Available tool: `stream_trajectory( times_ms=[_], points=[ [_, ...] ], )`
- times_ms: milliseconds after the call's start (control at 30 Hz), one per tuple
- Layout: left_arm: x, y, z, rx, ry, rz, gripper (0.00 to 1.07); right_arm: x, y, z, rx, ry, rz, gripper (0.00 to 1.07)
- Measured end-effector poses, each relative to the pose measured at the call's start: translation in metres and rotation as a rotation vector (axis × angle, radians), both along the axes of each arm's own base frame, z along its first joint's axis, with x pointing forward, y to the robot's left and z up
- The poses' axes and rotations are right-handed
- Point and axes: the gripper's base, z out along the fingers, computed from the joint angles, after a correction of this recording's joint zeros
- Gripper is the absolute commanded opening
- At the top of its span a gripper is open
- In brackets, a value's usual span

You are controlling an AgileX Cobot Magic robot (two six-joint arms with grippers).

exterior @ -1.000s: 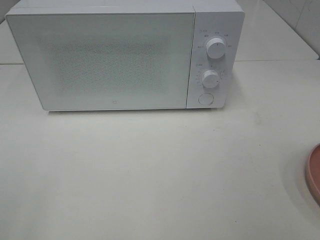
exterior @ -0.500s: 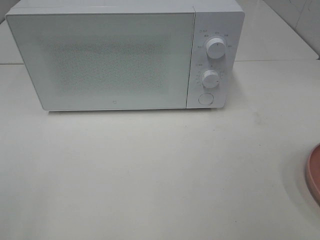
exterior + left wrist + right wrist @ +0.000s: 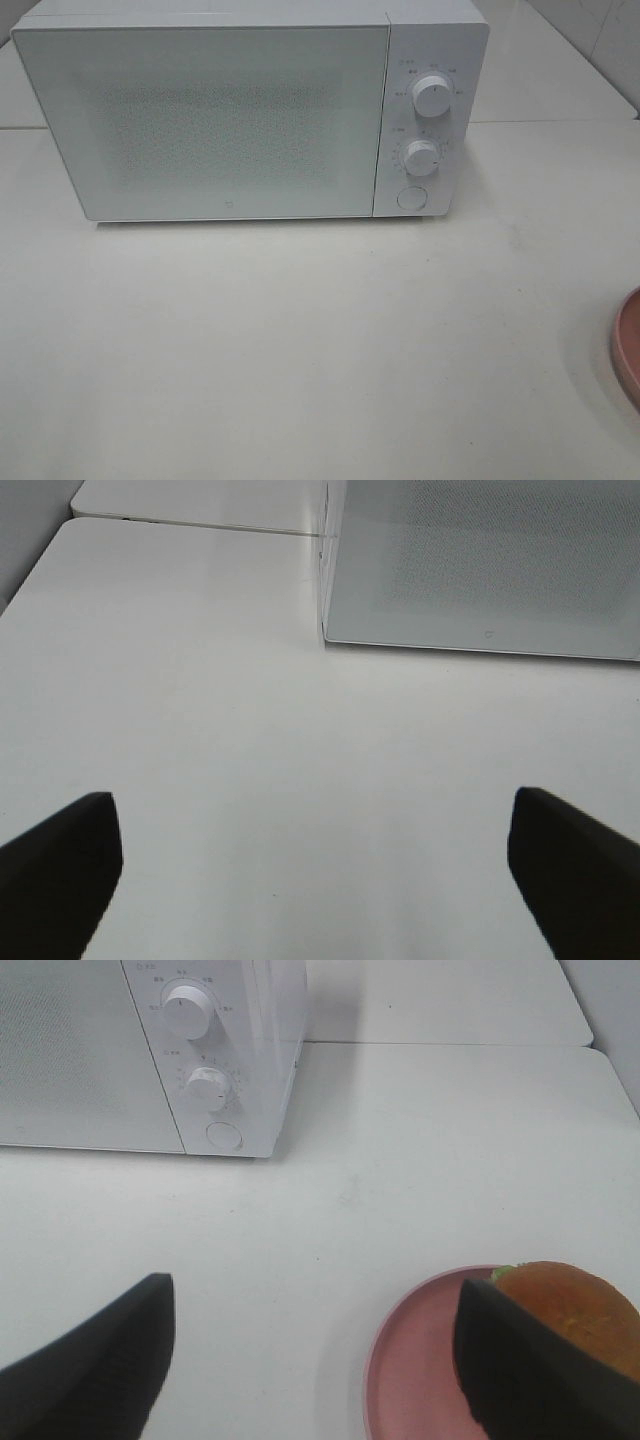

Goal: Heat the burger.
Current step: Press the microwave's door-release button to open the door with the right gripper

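Observation:
The burger (image 3: 570, 1305), with its glossy brown bun and a bit of green lettuce, rests on a pink plate (image 3: 415, 1375) in the right wrist view. One finger of my right gripper (image 3: 320, 1360) partly covers it; the jaws stand wide apart and hold nothing. In the exterior high view only the plate's rim (image 3: 627, 345) shows at the right edge, and the burger is out of frame. My left gripper (image 3: 315, 865) hangs open over bare table, in front of the microwave's left corner. The white microwave (image 3: 250, 110) stands at the back with its door closed.
The microwave has two knobs (image 3: 432, 97) (image 3: 421, 157) and a round button (image 3: 411, 198) on its right panel. The white table (image 3: 300, 340) stretches in front of it. A table seam runs behind the microwave (image 3: 440, 1043).

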Motion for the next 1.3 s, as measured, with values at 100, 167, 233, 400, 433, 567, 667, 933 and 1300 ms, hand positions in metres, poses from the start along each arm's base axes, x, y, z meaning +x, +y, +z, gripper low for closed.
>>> stream_trajectory(
  times_ms=[100,167,233,400,433,567,667,933,1300],
  points=[
    [0.0,0.0,0.0,0.0,0.0,0.0,0.98,0.009,0.001,0.001,0.0,0.005,0.0,0.75],
    [0.0,0.0,0.0,0.0,0.0,0.0,0.98,0.014,0.002,0.001,0.0,0.004,-0.001,0.75],
    [0.0,0.0,0.0,0.0,0.0,0.0,0.98,0.017,0.002,0.002,0.0,0.001,-0.001,0.75],
    [0.0,0.0,0.0,0.0,0.0,0.0,0.98,0.034,0.004,0.002,-0.001,0.008,-0.001,0.75],
    [0.0,0.0,0.0,0.0,0.0,0.0,0.98,0.037,0.004,0.002,-0.001,0.01,-0.001,0.75],
    [0.0,0.0,0.0,0.0,0.0,0.0,0.98,0.053,0.006,-0.001,-0.003,0.03,-0.002,0.75],
    [0.0,0.0,0.0,0.0,0.0,0.0,0.98,0.063,0.007,-0.003,-0.003,0.035,-0.003,0.75],
    [0.0,0.0,0.0,0.0,0.0,0.0,0.98,0.085,0.009,-0.01,-0.006,0.065,-0.004,0.75],
    [0.0,0.0,0.0,0.0,0.0,0.0,0.98,0.12,0.013,-0.027,-0.011,0.108,-0.005,0.75]
  ],
)
